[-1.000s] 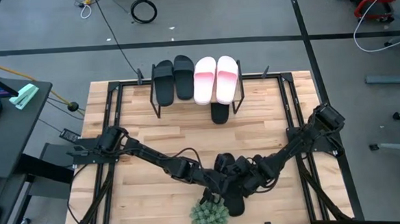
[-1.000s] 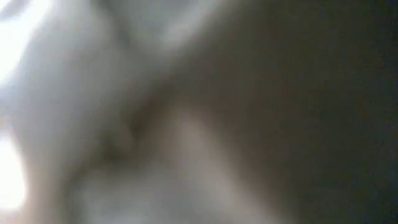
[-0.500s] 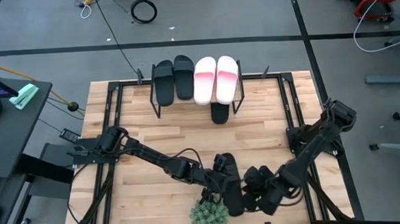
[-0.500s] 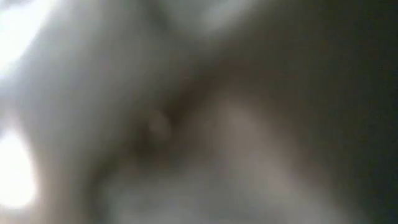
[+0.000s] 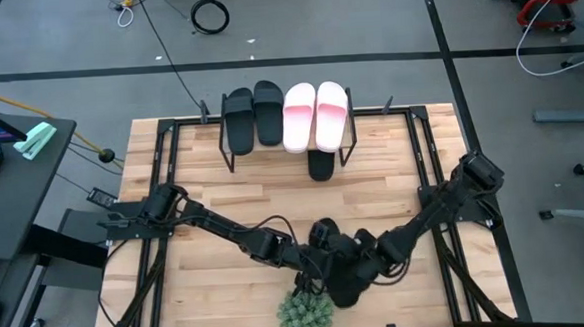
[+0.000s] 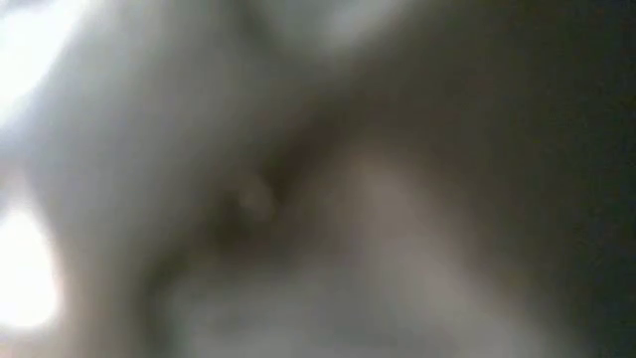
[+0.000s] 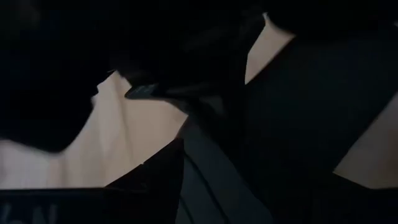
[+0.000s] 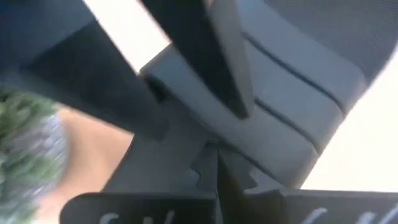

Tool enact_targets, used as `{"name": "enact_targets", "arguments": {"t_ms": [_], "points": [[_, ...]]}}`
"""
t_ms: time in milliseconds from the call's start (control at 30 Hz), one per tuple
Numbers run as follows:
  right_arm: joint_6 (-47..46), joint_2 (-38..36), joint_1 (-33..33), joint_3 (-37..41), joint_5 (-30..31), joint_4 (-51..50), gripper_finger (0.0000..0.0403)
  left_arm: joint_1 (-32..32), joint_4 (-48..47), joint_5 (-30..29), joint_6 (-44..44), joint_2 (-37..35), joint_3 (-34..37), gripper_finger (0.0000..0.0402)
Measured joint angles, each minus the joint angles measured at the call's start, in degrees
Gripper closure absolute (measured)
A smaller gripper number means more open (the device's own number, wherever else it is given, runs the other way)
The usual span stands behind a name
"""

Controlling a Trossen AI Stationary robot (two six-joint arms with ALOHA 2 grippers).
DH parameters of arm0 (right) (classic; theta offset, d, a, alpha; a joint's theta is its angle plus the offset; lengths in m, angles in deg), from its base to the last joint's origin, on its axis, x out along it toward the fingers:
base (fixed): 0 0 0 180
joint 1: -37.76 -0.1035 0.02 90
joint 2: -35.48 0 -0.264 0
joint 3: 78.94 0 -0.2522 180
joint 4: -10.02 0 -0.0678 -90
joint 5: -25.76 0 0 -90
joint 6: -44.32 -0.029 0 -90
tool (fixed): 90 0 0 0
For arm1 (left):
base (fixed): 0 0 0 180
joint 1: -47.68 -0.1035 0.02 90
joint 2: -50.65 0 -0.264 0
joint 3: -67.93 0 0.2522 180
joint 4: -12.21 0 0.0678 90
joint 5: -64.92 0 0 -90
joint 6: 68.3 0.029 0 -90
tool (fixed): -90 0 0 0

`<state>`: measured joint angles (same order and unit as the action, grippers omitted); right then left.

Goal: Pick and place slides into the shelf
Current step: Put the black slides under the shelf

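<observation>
Matte black slides [image 5: 253,117], wooden tabletop [image 5: 274,199]

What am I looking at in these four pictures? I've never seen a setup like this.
This is a robot with two dark jointed arms working over a wooden table. The overhead picture shows it all. At the far edge stands a small shelf carrying two black slides and two pink-and-white slides on top, with another black slide underneath. Near the front edge, the left gripper and the right gripper meet over one more black slide, just beside a green spiky plant. Whether either gripper actually holds it cannot be told from above. The table-height picture is only a blur. The other two come from cameras on the wrists: they show dark close-up shapes, and the right one catches the plant at its edge.
</observation>
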<state>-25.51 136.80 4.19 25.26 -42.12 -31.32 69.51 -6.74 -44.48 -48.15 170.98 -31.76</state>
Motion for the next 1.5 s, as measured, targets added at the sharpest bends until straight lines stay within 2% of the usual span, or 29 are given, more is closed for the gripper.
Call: {"name": "enact_targets", "arguments": {"t_ms": [233,400,700,933,1067,1267,1500], "points": [[6.6,0.0,5.6,0.0,1.0,-1.8,0.0403,-1.0,-4.2,-7.9,-3.1,0.0,0.0,0.0201],[6.6,0.0,5.9,0.0,0.7,-1.7,0.0403,-2.3,-5.4,-7.6,-6.9,0.0,0.0,0.0205],[-1.1,-0.2,0.0,0.1,0.3,-0.6,0.0402,-3.3,-7.0,-7.8,-9.2,0.0,0.0,0.0208],[4.3,-0.2,0.8,0.2,6.6,4.5,0.0403,-4.1,-8.1,-8.4,-9.2,-0.1,0.1,0.0211],[6.3,-0.2,2.5,0.2,7.2,1.3,0.0403,-5.1,-10.9,-8.4,-9.2,-0.3,0.0,0.0211],[3.9,-0.2,2.0,0.0,8.4,-2.5,0.0402,-6.6,-16.1,-8.7,-9.3,0.1,0.0,0.0212],[3.6,-0.2,1.1,0.0,8.2,-2.4,0.0402,-7.4,-13.7,-10.8,-10.3,0.1,0.1,0.0216]]}}
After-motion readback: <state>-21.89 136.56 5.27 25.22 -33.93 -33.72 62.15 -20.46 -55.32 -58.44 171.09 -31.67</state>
